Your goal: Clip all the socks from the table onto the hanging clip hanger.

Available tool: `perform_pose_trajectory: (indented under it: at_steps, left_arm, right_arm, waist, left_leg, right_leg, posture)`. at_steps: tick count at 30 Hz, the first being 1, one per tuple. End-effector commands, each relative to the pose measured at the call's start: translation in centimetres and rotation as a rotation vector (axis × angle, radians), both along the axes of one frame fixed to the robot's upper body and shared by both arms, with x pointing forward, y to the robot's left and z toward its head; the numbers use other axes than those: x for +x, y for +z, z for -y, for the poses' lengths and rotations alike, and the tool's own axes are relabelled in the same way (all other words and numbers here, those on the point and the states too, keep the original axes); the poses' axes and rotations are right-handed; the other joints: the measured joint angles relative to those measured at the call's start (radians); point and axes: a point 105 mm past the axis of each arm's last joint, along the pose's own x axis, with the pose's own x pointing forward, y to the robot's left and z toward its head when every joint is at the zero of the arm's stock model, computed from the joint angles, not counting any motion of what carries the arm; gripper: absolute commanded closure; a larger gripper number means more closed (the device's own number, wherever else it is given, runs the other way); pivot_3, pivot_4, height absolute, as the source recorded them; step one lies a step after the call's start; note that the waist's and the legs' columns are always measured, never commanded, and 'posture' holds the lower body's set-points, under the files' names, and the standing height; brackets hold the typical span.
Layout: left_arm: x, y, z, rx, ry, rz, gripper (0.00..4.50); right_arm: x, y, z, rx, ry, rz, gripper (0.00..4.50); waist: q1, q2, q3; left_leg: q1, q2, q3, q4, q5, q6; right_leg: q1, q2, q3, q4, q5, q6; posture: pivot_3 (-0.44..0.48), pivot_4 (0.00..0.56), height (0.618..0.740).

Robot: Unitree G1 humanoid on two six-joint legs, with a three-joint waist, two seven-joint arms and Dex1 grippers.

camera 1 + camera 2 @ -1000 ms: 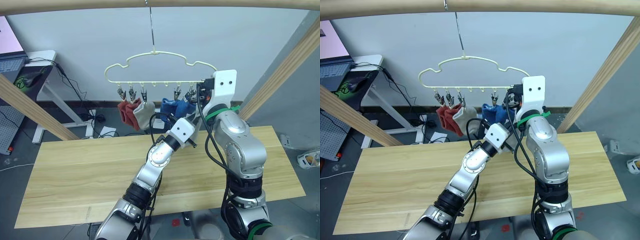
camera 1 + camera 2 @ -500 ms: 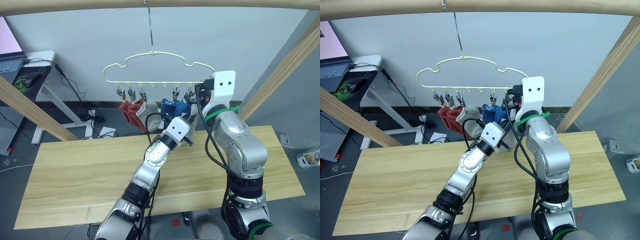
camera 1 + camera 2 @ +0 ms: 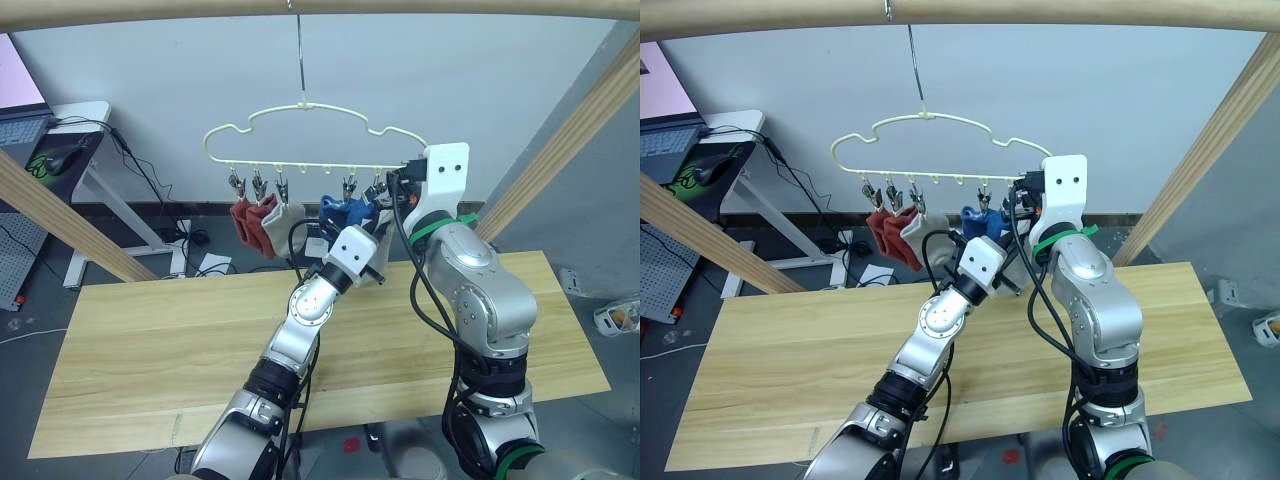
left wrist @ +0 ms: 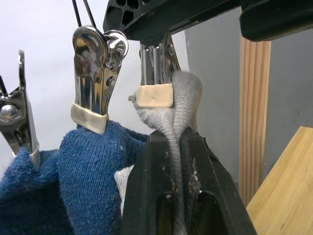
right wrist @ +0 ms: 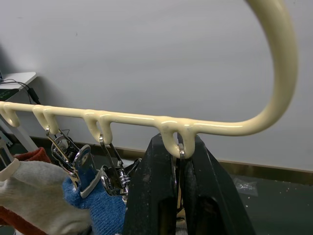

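The last step is in hand — the left pincer (image 4: 178,196) grips the grey sock (image 4: 178,105) up in the end clip (image 4: 154,73) of the clip hanger (image 3: 300,110). The right pincer (image 5: 177,183) pinches that clip's handles. Next, probably: let the clip bite, then release. The bench (image 3: 150,330) is bare.

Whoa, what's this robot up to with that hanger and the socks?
It is pegging socks onto a clip hanger hung from a wooden pole. The left pincer is shut on a grey sock, holding it up in the end clip, next to a blue sock already clipped. The right pincer squeezes that end clip's handles, just below the hanger's bottom bar. Red, grey and blue socks hang clipped; the table holds none.
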Motion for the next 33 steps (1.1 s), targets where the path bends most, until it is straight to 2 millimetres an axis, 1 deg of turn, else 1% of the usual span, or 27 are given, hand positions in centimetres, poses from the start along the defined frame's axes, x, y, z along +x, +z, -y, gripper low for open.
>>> perform_pose_trajectory:
  at_steps: [1, 2, 5, 6, 7, 8, 11, 12, 14, 15, 18, 22, 25, 27, 30, 31, 32, 33]
  left_arm:
    - [-0.3, 1.6, 0.4, -0.044, -0.021, 0.054, 4.48]
    - [-0.3, 1.6, 0.4, -0.043, -0.021, 0.054, 4.48]
    - [-0.2, 1.5, 0.3, -0.041, -0.019, 0.052, 4.5]
    - [-0.2, 1.5, 0.3, -0.04, -0.017, 0.052, 4.5]
    - [-0.2, 1.4, 0.3, -0.04, -0.016, 0.052, 4.5]
    - [-0.2, 1.4, 0.2, -0.038, -0.013, 0.054, 4.5]
    - [-0.1, 1.4, 0.2, -0.034, -0.013, 0.056, 4.5]
    - [-0.1, 1.4, 0.2, -0.04, -0.018, 0.056, 4.5]
    - [-0.1, 1.2, 0.1, -0.039, -0.026, 0.041, 3.88]
    - [-0.1, 1.0, 0.1, -0.044, -0.03, 0.024, 3.67]
    - [-0.4, 0.0, 0.0, -0.04, -0.069, -0.047, 2.69]
    - [-1.4, -0.6, -0.3, -0.014, -0.128, -0.093, 1.57]
    - [-2.7, -1.1, -2.1, 0.034, -0.165, -0.136, 0.65]
    - [-3.4, -1.2, -4.1, 0.063, -0.167, -0.175, 0.03]
    - [-4.8, -1.0, -7.5, 0.101, -0.166, -0.254, 0.01]
    - [-5.3, -0.9, -8.4, 0.113, -0.174, -0.285, 0.01]
    - [-5.8, -0.8, -9.9, 0.123, -0.167, -0.327, 0.01]
    - [-6.1, -0.7, -10.7, 0.129, -0.165, -0.356, 0.01]
  right_arm:
    - [-0.6, 1.0, -0.3, 0.019, 0.019, 0.04, 4.5]
    - [-0.6, 1.0, -0.3, 0.022, 0.022, 0.04, 4.5]
    - [-0.7, 1.0, -0.4, 0.028, 0.026, 0.041, 3.6]
    - [-0.7, 1.0, -0.4, 0.03, 0.027, 0.041, 3.17]
    - [-0.7, 1.0, -0.4, 0.031, 0.028, 0.04, 2.84]
    - [-0.7, 0.9, -0.4, 0.031, 0.028, 0.041, 2.37]
    - [-0.7, 0.9, -0.3, 0.032, 0.027, 0.041, 1.26]
    - [-0.8, 0.9, -0.2, 0.033, 0.025, 0.042, 0.96]
    - [-0.8, 0.9, 0.1, 0.03, 0.022, 0.045, 0.2]
    - [-0.8, 0.9, 0.2, 0.029, 0.02, 0.047, 0.0]
    - [-1.0, 0.9, 0.8, 0.021, 0.015, 0.056, 0.0]
    - [-1.2, 0.8, 1.3, 0.007, 0.019, 0.069, 0.0]
    - [-1.6, 0.9, 2.3, -0.022, 0.027, 0.087, 0.0]
    - [-2.0, 0.9, 3.1, -0.051, 0.041, 0.096, 0.0]
    - [-2.8, 0.6, 4.1, -0.114, 0.098, 0.099, 0.0]
    - [-3.1, 0.5, 4.3, -0.136, 0.129, 0.097, 0.0]
    - [-3.6, 0.3, 4.4, -0.176, 0.177, 0.095, 0.0]
    - [-4.0, 0.1, 4.4, -0.202, 0.211, 0.092, 0.0]
  waist:
    - [0.0, 0.0, 0.0]
    - [0.0, 0.0, 0.0]
    - [0.0, 0.0, 0.0]
    - [0.0, 0.0, 0.0]
    - [0.0, 0.0, 0.0]
    - [0.0, 0.0, 0.0]
    - [0.0, 0.0, 0.0]
    - [0.0, 0.0, 0.0]
    - [0.0, 0.0, 0.0]
    - [0.0, 0.0, 0.0]
    - [0.0, 0.0, 0.0]
    - [0.001, 0.0, 0.0]
    - [0.0, 0.0, 0.0]
    - [0.0, 0.0, 0.0]
    - [0.0, 0.0, 0.0]
    - [0.0, 0.0, 0.0]
    - [0.0, 0.0, 0.0]
    - [0.0, 0.0, 0.0]
  left_leg:
    - [0.0, 0.0, 0.0, 0.0, 0.0, 0.0]
    - [0.0, 0.0, 0.0, 0.0, 0.0, 0.0]
    - [0.0, 0.0, 0.0, 0.0, 0.0, 0.0]
    - [0.0, 0.0, 0.0, 0.0, 0.0, 0.0]
    - [0.0, 0.0, 0.0, 0.0, 0.0, 0.0]
    - [0.0, 0.0, 0.0, 0.0, 0.0, 0.0]
    - [0.0, 0.0, 0.0, 0.0, 0.0, 0.0]
    - [0.0, 0.0, 0.0, 0.0, 0.0, 0.0]
    - [0.0, 0.0, 0.0, 0.0, 0.0, 0.0]
    - [0.0, 0.0, 0.0, 0.0, 0.0, 0.0]
    - [0.0, 0.0, 0.0, 0.0, 0.0, 0.0]
    - [0.0, 0.0, 0.0, 0.0, 0.0, 0.0]
    - [0.0, 0.0, 0.0, 0.0, 0.0, 0.0]
    - [0.001, 0.001, 0.0, 0.0, 0.0, 0.0]
    - [0.002, 0.002, 0.0, 0.0, 0.0, 0.0]
    - [0.003, 0.002, 0.0, 0.0, 0.0, 0.0]
    - [0.003, 0.002, 0.0, 0.0, 0.0, 0.0]
    - [0.004, 0.002, 0.0, 0.0, 0.0, 0.0]
  right_leg:
    - [0.0, 0.0, 0.0, 0.0, 0.0, 0.0]
    - [0.0, 0.0, 0.0, 0.0, 0.0, 0.0]
    - [0.0, 0.0, 0.0, 0.0, 0.0, 0.0]
    - [0.0, 0.0, 0.0, 0.0, 0.0, 0.0]
    - [0.0, 0.0, 0.0, 0.0, 0.0, 0.0]
    - [0.0, 0.0, 0.0, 0.0, 0.0, 0.0]
    - [0.0, 0.0, 0.0, 0.0, 0.0, 0.0]
    - [0.0, 0.0, 0.0, 0.0, 0.0, 0.0]
    - [0.0, 0.0, 0.0, 0.0, 0.0, 0.0]
    - [0.0, 0.0, 0.0, 0.0, 0.0, 0.0]
    - [0.0, 0.0, 0.0, 0.0, 0.0, 0.0]
    - [0.0, 0.0, 0.0, 0.0, 0.0, 0.0]
    - [0.0, 0.0, 0.0, 0.001, 0.0, 0.0]
    - [0.0, 0.001, 0.0, 0.002, 0.0, 0.0]
    - [0.0, 0.001, 0.001, 0.003, 0.0, 0.0]
    - [0.0, 0.001, 0.001, 0.004, 0.0, 0.0]
    - [0.0, 0.001, 0.001, 0.004, 0.0, 0.0]
    - [0.001, 0.001, 0.001, 0.004, -0.001, 0.001]
  posture:
    - [-0.228, 0.259, 0.738]
    - [-0.223, 0.257, 0.738]
    - [-0.223, 0.257, 0.738]
    - [-0.223, 0.257, 0.738]
    - [-0.221, 0.254, 0.738]
    - [-0.221, 0.254, 0.738]
    - [-0.218, 0.252, 0.738]
    - [-0.216, 0.251, 0.738]
    - [-0.214, 0.25, 0.738]
    - [-0.211, 0.248, 0.738]
    - [-0.203, 0.243, 0.738]
    - [-0.201, 0.241, 0.738]
    - [-0.197, 0.238, 0.738]
    - [-0.195, 0.236, 0.738]
    - [-0.185, 0.233, 0.738]
    - [-0.18, 0.23, 0.738]
    - [-0.177, 0.227, 0.738]
    - [-0.177, 0.227, 0.738]
